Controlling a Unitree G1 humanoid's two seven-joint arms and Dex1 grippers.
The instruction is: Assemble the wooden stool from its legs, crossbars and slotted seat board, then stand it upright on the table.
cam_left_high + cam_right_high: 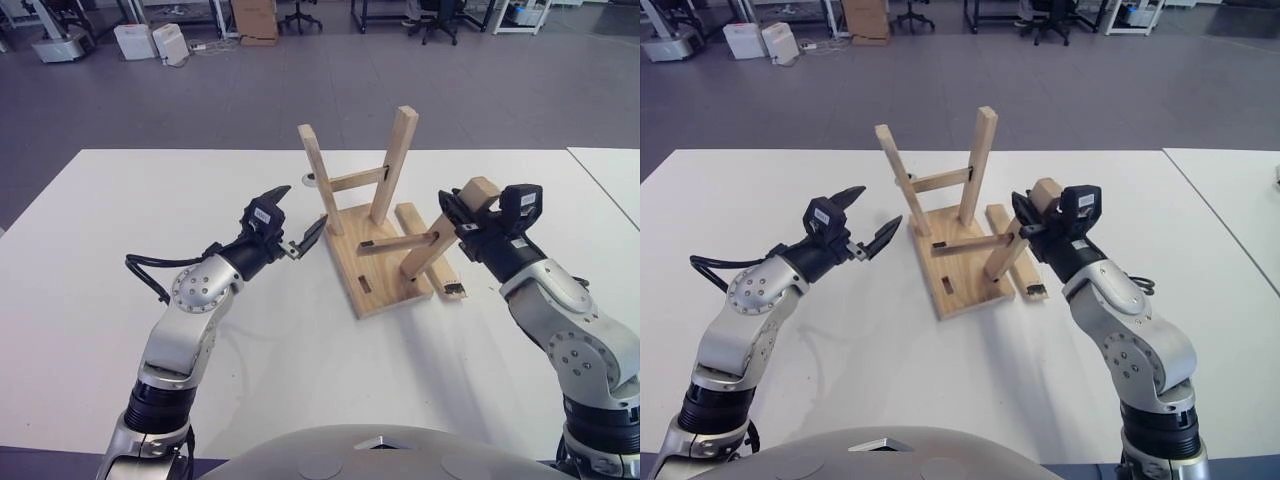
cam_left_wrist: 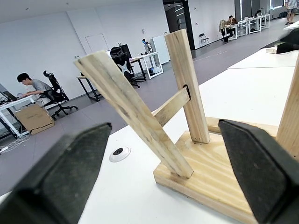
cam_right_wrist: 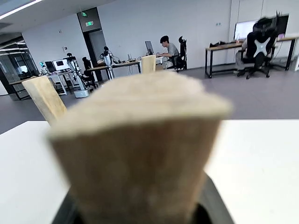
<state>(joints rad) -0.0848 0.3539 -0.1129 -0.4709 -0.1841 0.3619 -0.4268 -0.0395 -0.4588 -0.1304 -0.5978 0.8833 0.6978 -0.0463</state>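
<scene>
Nearest me, my right gripper [image 1: 480,207] is clamping the top of a tilted leg [image 1: 430,248] whose foot is meeting the upturned seat board [image 1: 375,285] on the table [image 1: 120,250]; my left gripper [image 1: 305,205] is hovering, fingers spread, just beside the board's left edge. Pushing while the leg is leaning is likely risking a jammed slot, or an unbraced board skidding into the loose bar [image 1: 410,220] alongside. Open tabletop is lying left and front; the table's right edge is running near my right arm.

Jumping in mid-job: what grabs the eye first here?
The seat board lies flat on the table with two legs sticking up, joined by a crossbar. The right gripper clamps a third, tilted leg at the board's right side; the left gripper hovers left of it, jaws open.
</scene>
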